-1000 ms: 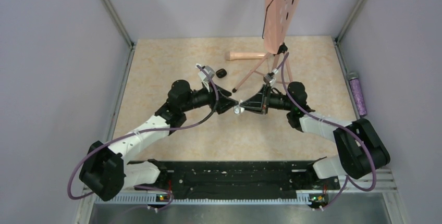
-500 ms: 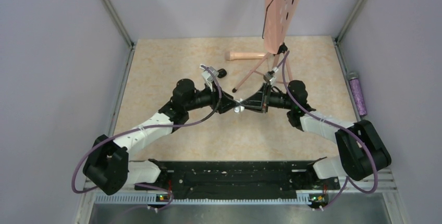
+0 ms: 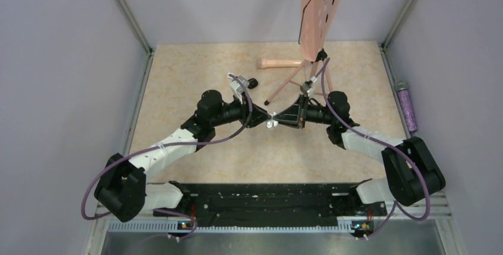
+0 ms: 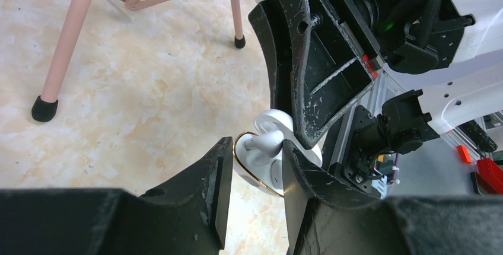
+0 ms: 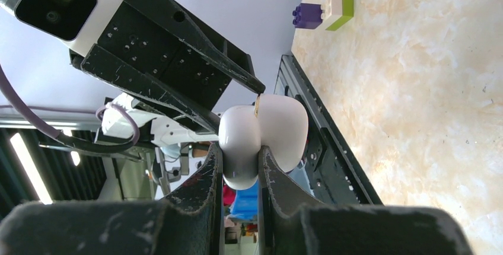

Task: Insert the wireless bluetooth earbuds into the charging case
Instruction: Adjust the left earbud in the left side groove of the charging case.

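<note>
- Right gripper is clenching the white charging case, its fingers covering the case's middle.
- Left gripper is straddling a white earbud sitting in the case's open mouth; whether it is gripping is hard to tell.

Soft, even light falls from above in the overhead view. The white case shows as a small bright spot, and the arms either side of it cast only faint, blurry shadows on the beige table, with no glare. From the left wrist, the case and the marbled surface behind it are crisp, while the fingers of the left gripper in front of it are near-black and fuzzy. From the right wrist, the case carries a gentle sheen. The right gripper below it is blurred, and a strip lamp far left of it glows against a dark background.
</note>
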Action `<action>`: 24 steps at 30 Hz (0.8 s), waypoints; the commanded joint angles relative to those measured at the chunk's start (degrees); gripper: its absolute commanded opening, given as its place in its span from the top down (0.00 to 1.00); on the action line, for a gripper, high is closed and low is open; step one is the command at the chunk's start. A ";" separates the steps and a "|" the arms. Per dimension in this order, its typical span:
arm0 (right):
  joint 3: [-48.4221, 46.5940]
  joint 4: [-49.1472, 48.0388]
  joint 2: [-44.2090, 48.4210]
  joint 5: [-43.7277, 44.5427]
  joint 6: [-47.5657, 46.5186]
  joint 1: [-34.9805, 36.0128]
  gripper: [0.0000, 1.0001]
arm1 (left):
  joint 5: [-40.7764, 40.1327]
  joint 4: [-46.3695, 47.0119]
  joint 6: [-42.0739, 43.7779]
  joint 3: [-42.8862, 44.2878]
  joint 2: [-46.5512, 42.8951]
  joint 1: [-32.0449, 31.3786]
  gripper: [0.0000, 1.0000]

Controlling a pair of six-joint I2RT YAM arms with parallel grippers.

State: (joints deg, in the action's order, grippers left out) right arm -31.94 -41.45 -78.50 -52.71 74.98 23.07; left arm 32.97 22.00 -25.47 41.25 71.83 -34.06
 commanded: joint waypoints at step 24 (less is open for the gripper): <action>-2.07 0.63 2.91 0.12 -2.70 -0.44 1.00 | -6.60 -4.33 0.02 2.62 -6.79 0.27 0.48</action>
State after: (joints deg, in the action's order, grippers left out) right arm -31.94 -41.41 -78.35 -52.58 74.89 23.07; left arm 30.48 16.82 -23.99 41.25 68.66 -34.06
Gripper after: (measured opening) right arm 0.146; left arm 0.524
